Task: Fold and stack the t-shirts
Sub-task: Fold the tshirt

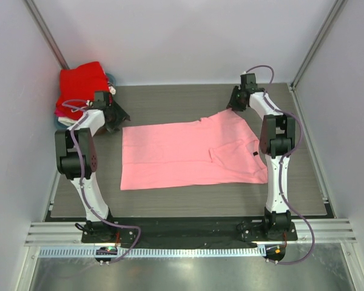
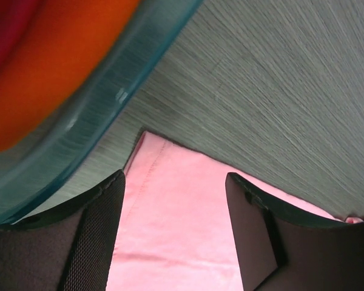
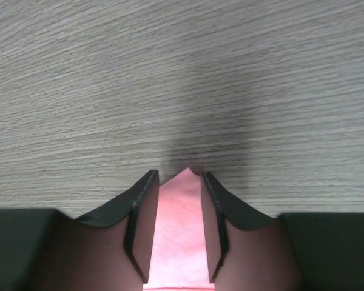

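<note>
The light pink t-shirt (image 1: 188,154) lies flat on the table, partly folded, with its black neck label (image 1: 255,154) near the right edge. My left gripper (image 1: 115,117) hovers at its far left corner. In the left wrist view the gripper (image 2: 175,176) is open, with pink cloth (image 2: 176,218) beneath the gap. My right gripper (image 1: 235,102) is at the shirt's far right tip. In the right wrist view its jaws (image 3: 179,173) stand narrowly apart, with the pink tip (image 3: 181,230) between them, low over the table.
A teal tray (image 1: 110,77) at the far left corner holds a stack of shirts with the red one (image 1: 82,82) on top. In the left wrist view its rim (image 2: 109,97) is close, with orange (image 2: 60,54) and magenta (image 2: 6,24) cloth inside. Walls enclose the table.
</note>
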Tool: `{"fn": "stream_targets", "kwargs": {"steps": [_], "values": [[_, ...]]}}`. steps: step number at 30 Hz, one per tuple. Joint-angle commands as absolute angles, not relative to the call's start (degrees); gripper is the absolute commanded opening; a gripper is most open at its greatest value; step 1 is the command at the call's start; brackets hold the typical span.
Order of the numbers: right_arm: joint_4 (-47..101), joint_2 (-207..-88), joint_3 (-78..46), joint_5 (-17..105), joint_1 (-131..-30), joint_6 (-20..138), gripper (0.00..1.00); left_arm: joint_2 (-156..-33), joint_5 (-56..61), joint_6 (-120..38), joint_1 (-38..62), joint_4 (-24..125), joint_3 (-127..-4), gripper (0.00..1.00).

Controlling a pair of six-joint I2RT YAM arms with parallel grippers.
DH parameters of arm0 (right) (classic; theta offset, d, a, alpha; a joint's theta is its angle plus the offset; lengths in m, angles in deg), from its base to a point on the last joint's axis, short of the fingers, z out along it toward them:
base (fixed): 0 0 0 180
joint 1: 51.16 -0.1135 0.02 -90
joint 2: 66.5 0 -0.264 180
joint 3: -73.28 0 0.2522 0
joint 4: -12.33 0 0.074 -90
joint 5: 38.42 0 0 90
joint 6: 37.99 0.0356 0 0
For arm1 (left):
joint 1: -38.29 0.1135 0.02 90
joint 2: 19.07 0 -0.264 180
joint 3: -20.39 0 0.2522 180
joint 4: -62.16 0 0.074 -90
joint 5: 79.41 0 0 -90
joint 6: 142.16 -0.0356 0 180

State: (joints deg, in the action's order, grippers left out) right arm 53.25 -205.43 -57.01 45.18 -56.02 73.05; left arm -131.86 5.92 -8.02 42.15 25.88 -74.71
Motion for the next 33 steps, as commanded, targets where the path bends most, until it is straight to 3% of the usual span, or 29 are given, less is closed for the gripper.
{"fn": "stream_targets", "kwargs": {"steps": [1, 3, 4, 5, 8, 12, 23, 29, 32, 33], "values": [[54.21, -205.72, -59.84, 46.92, -56.08, 71.61, 0.36, -133.94, 8.21, -10.23, 41.55, 26.43, -77.57, 0.68], [54.56, -206.24, -60.36, 47.09, -56.17, 71.44, 0.3, -134.55, 9.09, -10.67, 41.46, 26.25, -78.36, 0.67], [55.09, -206.33, -60.71, 47.18, -56.25, 71.35, 0.17, -134.9, 9.35, -10.76, 41.28, 26.08, -78.54, 0.67], [55.27, -206.51, -60.98, 47.36, -56.17, 71.43, 0.11, -134.99, 9.79, -10.85, 41.28, 25.9, -78.8, 0.67], [55.36, -206.69, -61.16, 47.45, -56.34, 71.35, 0.02, -135.78, 10.06, -11.2, 41.37, 25.38, -79.5, 0.63], [55.44, -206.42, -61.07, 47.8, -56.43, 71.35, 0.01, -136.93, 10.06, -11.2, 41.2, 23.71, -80.12, 0.56], [55.36, -203.7, -59.66, 49.47, -57.48, 71.0, 0.01, -138.77, 16.82, -10.41, 39.7, 22.74, -78.71, 0.51], [55.27, -202.12, -58.79, 50.61, -57.66, 70.91, 0.01, -141.32, 19.02, -10.76, 39.44, 21.33, -80.29, 0.4], [55.27, -201.06, -58.44, 50.79, -57.66, 71.0, 0.01, -142.55, 19.9, -10.67, 39.35, 21.07, -80.91, 0.32], [55.18, -200.89, -58.17, 50.7, -57.66, 71.0, 0.01, -142.81, 20.16, -10.59, 39.35, 20.63, -81.26, 0.24]]}}
